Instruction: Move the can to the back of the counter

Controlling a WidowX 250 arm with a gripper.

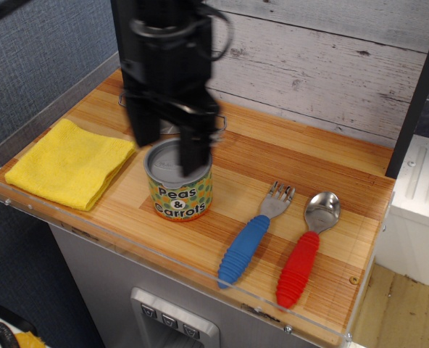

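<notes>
Bare counter (301,156) lies open right of the fingers (193,148); the can (180,190) sits under them, pot (167,123) hidden just behind.

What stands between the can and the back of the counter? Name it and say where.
The steel pot sits directly behind the can, mostly hidden by the gripper hovering over the can. The counter further right, along the wall, shows nothing standing there.

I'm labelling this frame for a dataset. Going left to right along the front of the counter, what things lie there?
yellow cloth → can → blue-handled fork → red-handled spoon
</notes>
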